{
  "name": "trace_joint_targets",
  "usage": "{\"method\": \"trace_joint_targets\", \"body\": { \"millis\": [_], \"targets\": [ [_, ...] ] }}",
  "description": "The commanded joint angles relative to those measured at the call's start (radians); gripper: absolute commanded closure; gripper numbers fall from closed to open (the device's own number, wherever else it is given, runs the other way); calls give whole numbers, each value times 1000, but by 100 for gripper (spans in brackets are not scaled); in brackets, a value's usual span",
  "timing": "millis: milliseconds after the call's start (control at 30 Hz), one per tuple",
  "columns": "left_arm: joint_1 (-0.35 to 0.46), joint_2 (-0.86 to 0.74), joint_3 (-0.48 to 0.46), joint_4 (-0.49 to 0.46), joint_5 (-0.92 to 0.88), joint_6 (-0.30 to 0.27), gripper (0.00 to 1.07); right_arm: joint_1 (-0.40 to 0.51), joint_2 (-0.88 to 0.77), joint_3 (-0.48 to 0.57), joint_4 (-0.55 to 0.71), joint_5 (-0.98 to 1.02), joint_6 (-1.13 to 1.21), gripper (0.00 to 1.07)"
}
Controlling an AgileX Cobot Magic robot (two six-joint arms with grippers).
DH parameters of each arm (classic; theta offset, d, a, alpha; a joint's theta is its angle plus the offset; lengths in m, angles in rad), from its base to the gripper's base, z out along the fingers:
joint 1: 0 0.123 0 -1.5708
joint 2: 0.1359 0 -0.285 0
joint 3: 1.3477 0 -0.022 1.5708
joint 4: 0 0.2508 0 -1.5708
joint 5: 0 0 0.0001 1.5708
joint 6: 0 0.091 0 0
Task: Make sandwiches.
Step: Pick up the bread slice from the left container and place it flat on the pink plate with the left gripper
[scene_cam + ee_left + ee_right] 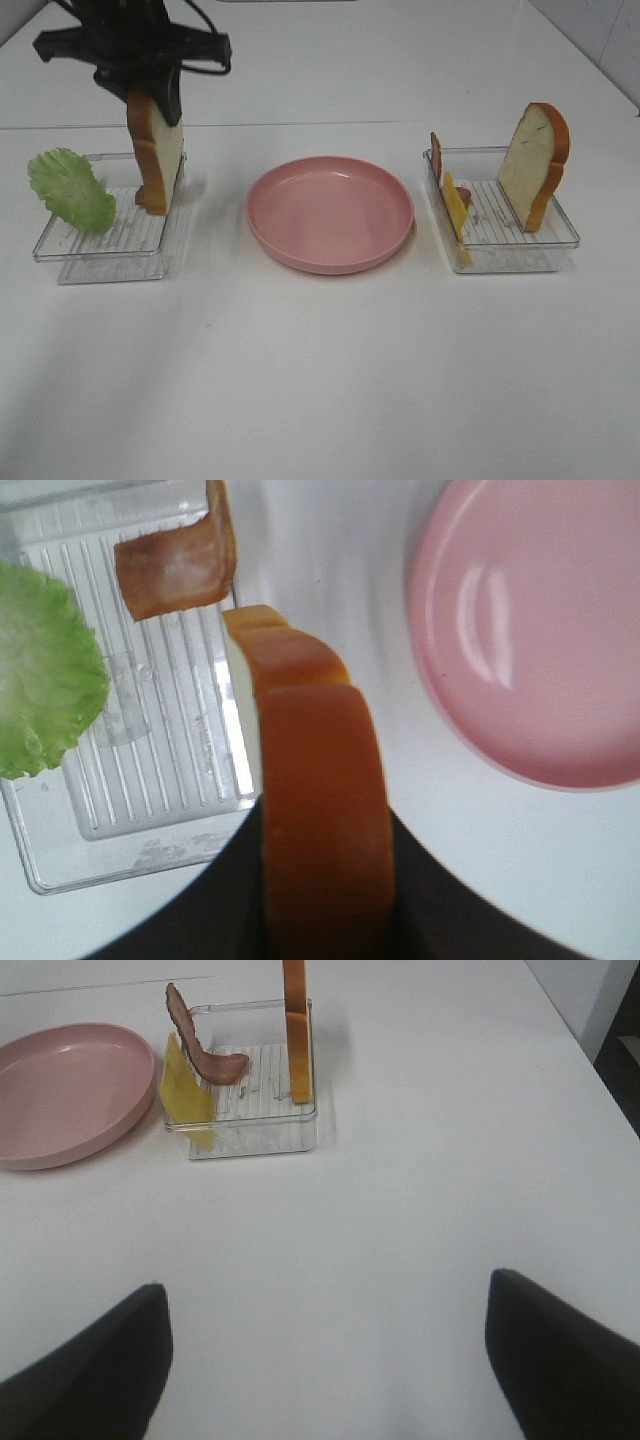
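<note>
My left gripper pinches a bread slice upright at the left tray, nine o'clock of the plate, with lettuce beside it. My right gripper hangs spread and empty. The other bread slice, cheese and bacon stand in the right tray at three o'clock.

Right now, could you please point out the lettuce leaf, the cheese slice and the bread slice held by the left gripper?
lettuce leaf point(72, 190): exterior high view, middle of the leaf.
cheese slice point(185, 1090): right wrist view, flat yellow face.
gripped bread slice point(158, 160): exterior high view, middle of the slice.
</note>
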Motion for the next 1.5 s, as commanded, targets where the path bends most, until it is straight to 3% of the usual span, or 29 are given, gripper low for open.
{"method": "trace_joint_targets", "body": {
  "millis": [33,133,200,233,300,333,367,400,433,467,500,533,767,800,900,1300,1433,1500],
  "targets": [
    [-21,-66,6,-23,88,-7,107,-1,-32,3,1,-9,-6,27],
    [-29,-97,6,-68,46,25,107,-1,-32,3,1,-9,-6,27],
    [-29,-63,6,-188,-65,83,107,-1,-32,3,1,-9,-6,27],
    [-29,-63,6,-188,-65,83,107,-1,-32,3,1,-9,-6,27],
    [-29,0,6,-301,-153,127,107,-1,-32,3,1,-9,-6,27],
    [-29,0,6,-301,-153,127,107,-1,-32,3,1,-9,-6,27],
    [-29,48,6,-379,-198,156,107,-1,-32,3,1,-9,-6,27],
    [-29,48,6,-379,-198,156,107,-1,-32,3,1,-9,-6,27],
    [-29,70,6,-423,-217,175,107,-1,-32,3,1,-9,-6,27],
    [-29,121,6,-508,-272,228,107,-1,-32,3,1,-9,-6,27],
    [-29,121,6,-508,-272,228,107,-1,-32,3,1,-9,-6,27],
    [-29,160,6,-580,-320,274,107,-1,-32,3,1,-9,-6,27],
    [-29,234,6,-738,-439,352,107,-1,-32,3,1,-9,-6,27],
    [-29,258,5,-784,-461,388,107,-1,-32,3,1,-9,-6,27],
    [-29,288,4,-823,-467,416,107,-1,-32,3,1,-9,-6,27],
    [-29,360,4,-821,-411,411,106,-1,-32,3,1,-9,-6,27],
    [-29,363,4,-820,-423,411,95,-1,-32,3,1,-9,-6,27],
    [-29,363,4,-820,-423,411,76,-1,-32,3,1,-9,-6,27]
  ]
}}
